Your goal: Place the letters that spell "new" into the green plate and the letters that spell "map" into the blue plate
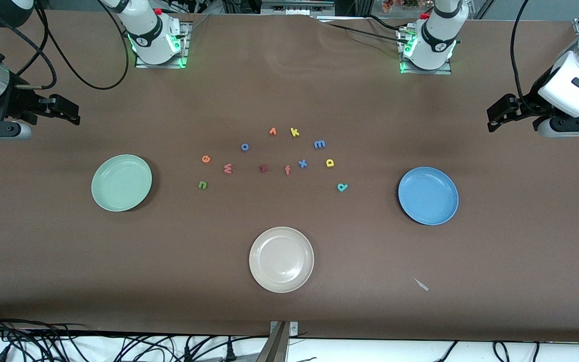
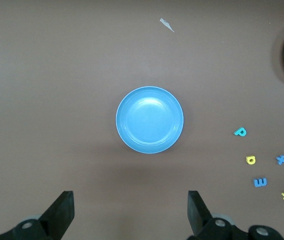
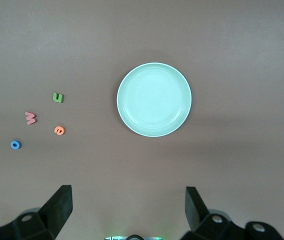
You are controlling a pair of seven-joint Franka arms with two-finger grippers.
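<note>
Nearest the camera of the wanted letters, the teal "p" lies just beside the blue plate, with the yellow "a" and blue "m" farther up, all toward the left arm's end. So the left gripper, jaws apart and empty over that table end, is the closer one. The right gripper, likewise spread and empty, waits over its own end above the green plate, with "n", "e" and "w" beside that plate.

high front overview, wrist cameras facing down
</note>
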